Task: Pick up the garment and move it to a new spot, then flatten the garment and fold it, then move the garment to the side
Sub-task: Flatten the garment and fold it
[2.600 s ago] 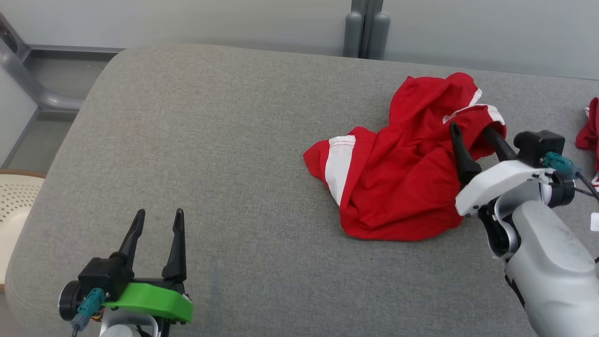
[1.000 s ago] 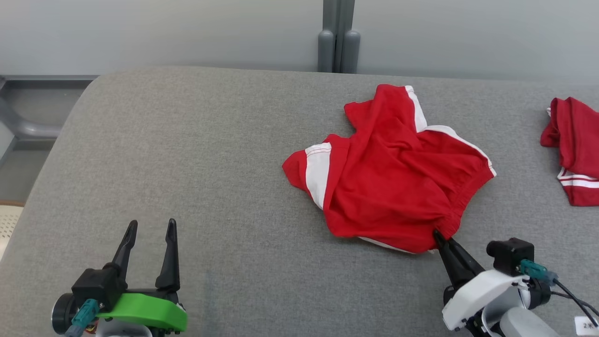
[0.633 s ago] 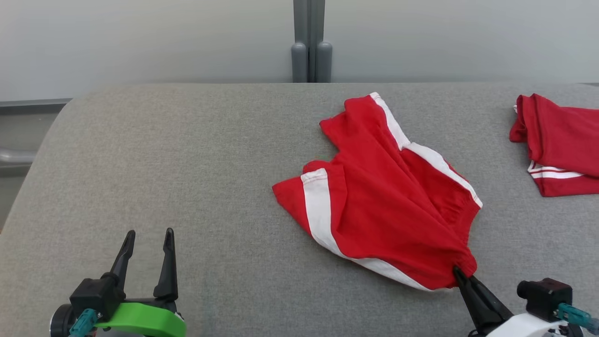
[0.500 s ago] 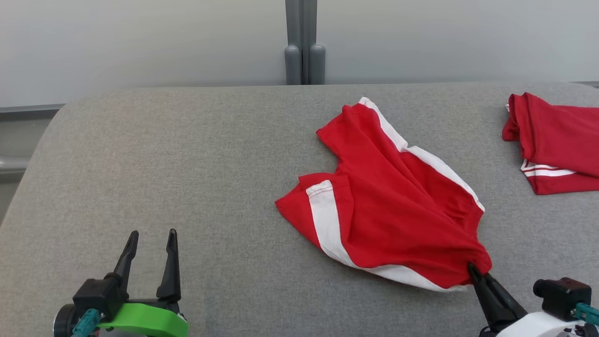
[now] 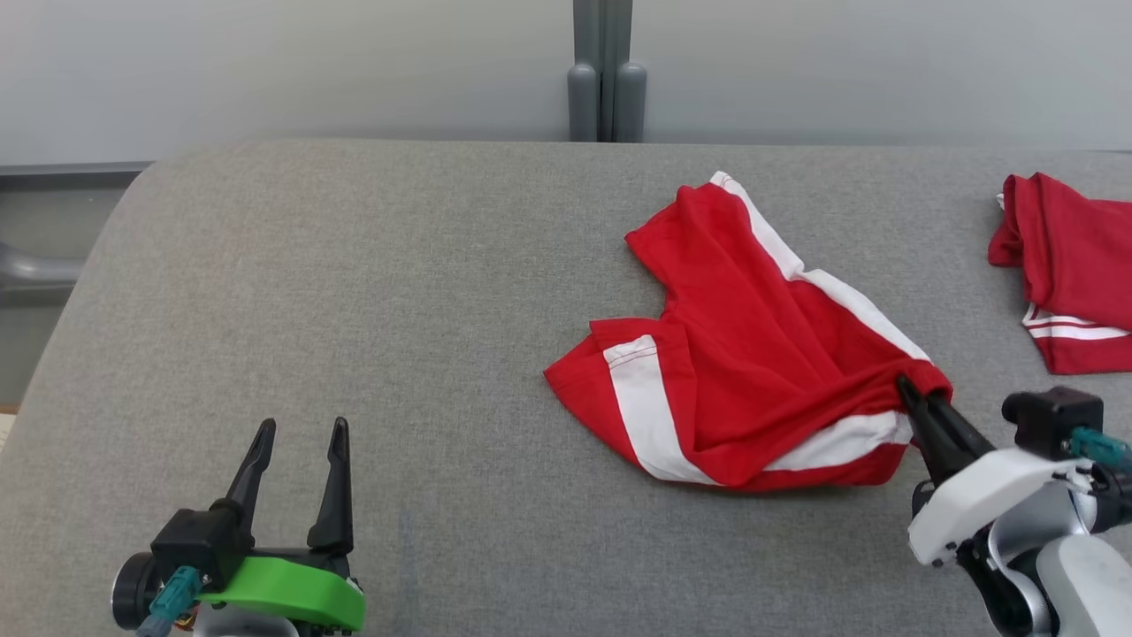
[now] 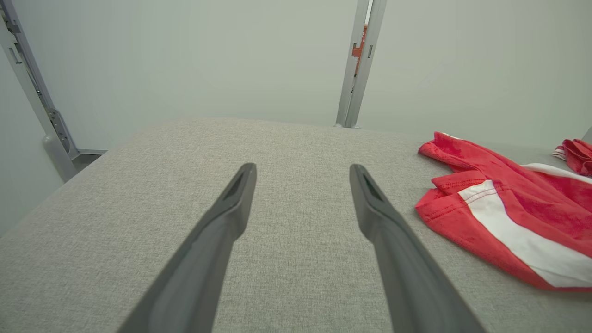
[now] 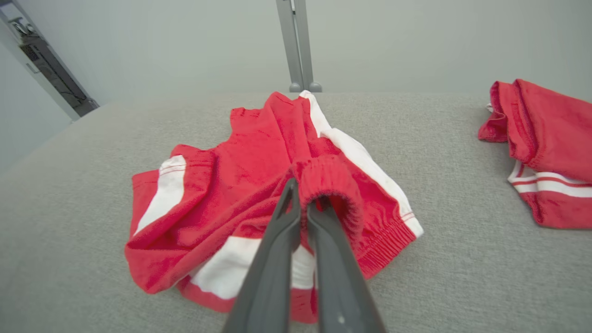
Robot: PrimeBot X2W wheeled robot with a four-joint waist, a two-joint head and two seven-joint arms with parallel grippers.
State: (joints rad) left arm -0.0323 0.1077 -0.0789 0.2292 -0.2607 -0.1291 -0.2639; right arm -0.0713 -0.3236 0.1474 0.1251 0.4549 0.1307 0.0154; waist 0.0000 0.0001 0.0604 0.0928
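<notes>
Shorts (image 5: 752, 354), red with white side stripes, lie crumpled on the right half of the grey bench (image 5: 354, 283). The right claw (image 5: 911, 389) is clamped together on their elastic waistband (image 7: 328, 180) at the right corner. In the right wrist view the waistband bunches over the tips, so the grip looks deep, though it seems to take only one gathered piece of the hem. The left claw (image 5: 301, 426) hovers empty, its fingers wide apart, above the near left part of the bench and well apart from the shorts.

I judge the step in hand to be the spreading and straightening of the shorts where they lie. To do it well, the right claw should tug enough that the cloth opens out and does not roll under itself. A slow, even move will help the elastic not to slip out. Laying the waistband down flat should let the cloth spread instead of heaping.

For room, the left and middle of the bench are open. At the left the bench ends in a rounded edge, and the far edge runs along the wall by a grey post (image 5: 606, 88). Another red garment (image 5: 1061, 274) lies to the right, near the shorts but not touching, so it is better to move away from it.
</notes>
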